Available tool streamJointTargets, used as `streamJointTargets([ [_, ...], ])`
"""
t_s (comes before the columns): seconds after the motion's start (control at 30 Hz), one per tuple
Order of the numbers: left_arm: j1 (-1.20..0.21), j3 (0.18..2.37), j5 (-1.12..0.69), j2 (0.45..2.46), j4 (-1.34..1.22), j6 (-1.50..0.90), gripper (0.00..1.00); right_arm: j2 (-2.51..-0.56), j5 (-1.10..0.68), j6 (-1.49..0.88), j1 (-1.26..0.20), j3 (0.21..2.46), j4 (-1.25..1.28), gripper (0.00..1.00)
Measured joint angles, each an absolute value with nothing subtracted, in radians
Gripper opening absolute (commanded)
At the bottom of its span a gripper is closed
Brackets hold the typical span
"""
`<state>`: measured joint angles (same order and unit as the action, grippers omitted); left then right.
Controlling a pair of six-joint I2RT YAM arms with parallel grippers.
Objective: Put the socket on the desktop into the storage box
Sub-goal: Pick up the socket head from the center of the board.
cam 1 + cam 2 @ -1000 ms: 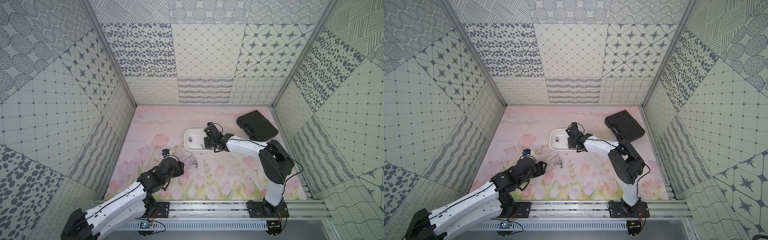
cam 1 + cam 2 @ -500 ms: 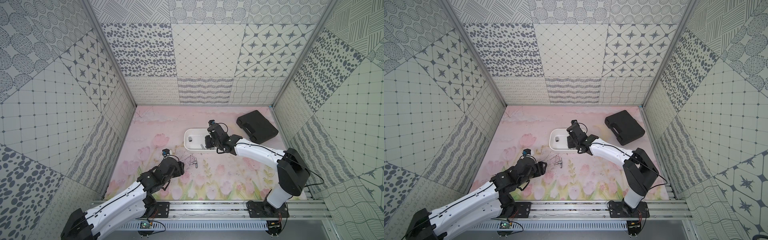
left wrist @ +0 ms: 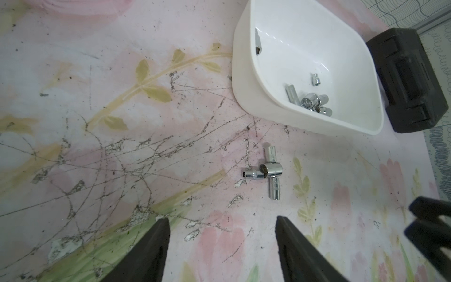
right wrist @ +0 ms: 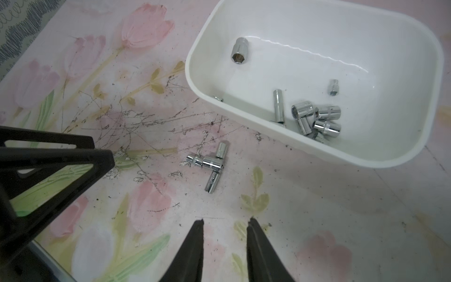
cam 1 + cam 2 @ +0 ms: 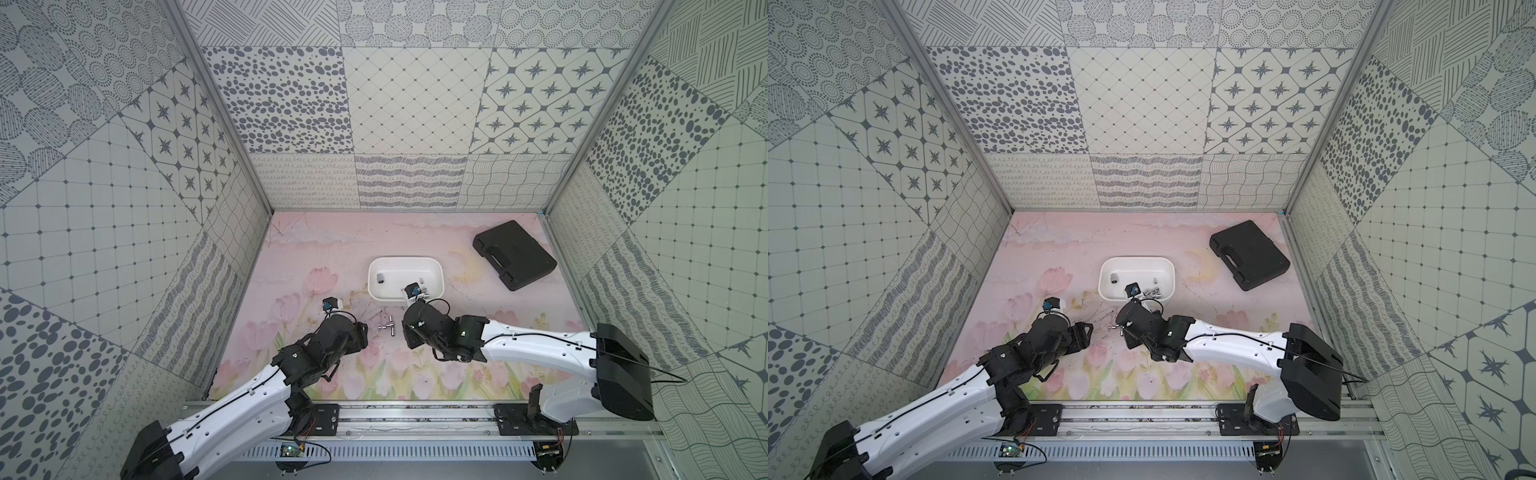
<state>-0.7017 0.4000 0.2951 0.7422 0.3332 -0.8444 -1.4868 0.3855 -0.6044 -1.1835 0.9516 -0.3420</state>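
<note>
Several chrome sockets point(image 3: 273, 169) lie in a small cross-shaped cluster on the pink desktop, also seen in the right wrist view point(image 4: 212, 163) and in a top view point(image 5: 387, 326). Just behind them stands the white storage box point(image 5: 405, 258) point(image 5: 1136, 258) point(image 4: 244, 114) point(image 3: 241, 73), with several more sockets point(image 4: 314, 119) inside. My left gripper point(image 3: 222, 219) point(image 5: 360, 332) hovers just left of the cluster, jaws wide open and empty. My right gripper point(image 4: 225, 221) point(image 5: 408, 334) sits just right of the cluster, jaws narrowly open with nothing between them.
A flat black case point(image 5: 515, 255) point(image 5: 1250, 254) lies at the back right near the wall. Patterned walls enclose the desktop on three sides. The two grippers face each other closely across the socket cluster.
My right arm has pulled back from over the storage box and come down beside the sockets on the desktop, its jaws slightly wider. The left arm has not moved.
</note>
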Motion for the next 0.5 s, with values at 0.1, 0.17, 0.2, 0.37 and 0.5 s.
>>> streamJointTargets([
  [0.1, -0.702, 0.400, 0.305, 0.738, 0.334, -0.849, 0.73, -1.564, 0.395, -0.634, -1.224, 0.966, -0.340, 0.33],
  [0.17, -0.702, 0.400, 0.313, 0.738, 0.335, -0.854, 0.73, -1.623, 0.395, -0.647, -1.240, 0.980, -0.339, 0.33],
  [0.2, -0.702, 0.400, 0.318, 0.738, 0.337, -0.860, 0.73, -1.652, 0.395, -0.653, -1.245, 0.988, -0.338, 0.33],
  [0.37, -0.702, 0.400, 0.328, 0.741, 0.350, -0.867, 0.74, -1.757, 0.396, -0.677, -1.247, 1.021, -0.326, 0.34],
  [0.5, -0.702, 0.400, 0.328, 0.743, 0.361, -0.870, 0.74, -1.808, 0.404, -0.701, -1.240, 1.038, -0.311, 0.35],
])
